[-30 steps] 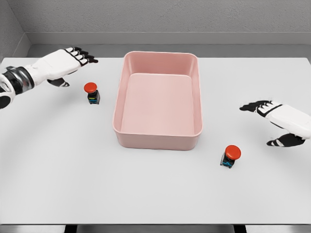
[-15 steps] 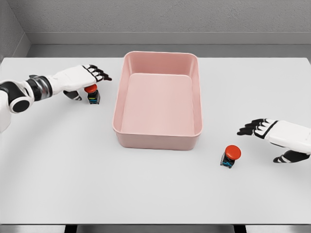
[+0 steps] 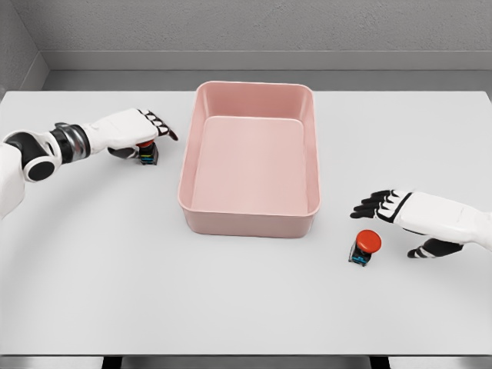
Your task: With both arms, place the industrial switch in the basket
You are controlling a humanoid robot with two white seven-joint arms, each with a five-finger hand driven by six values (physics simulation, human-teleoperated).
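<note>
Red switch (image 3: 146, 147) upper left sits under my half-closed left hand (image 3: 137, 131); open right hand (image 3: 400, 211) could topple the other switch (image 3: 364, 247).

Beside the basket (image 3: 247, 157), you see the left hand (image 3: 132, 127) hiding part of one switch's cap, and both forearms run off frame.

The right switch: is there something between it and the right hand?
Nothing visible does. Bare table separates the right hand from the right switch, and the fingers are spread.
</note>
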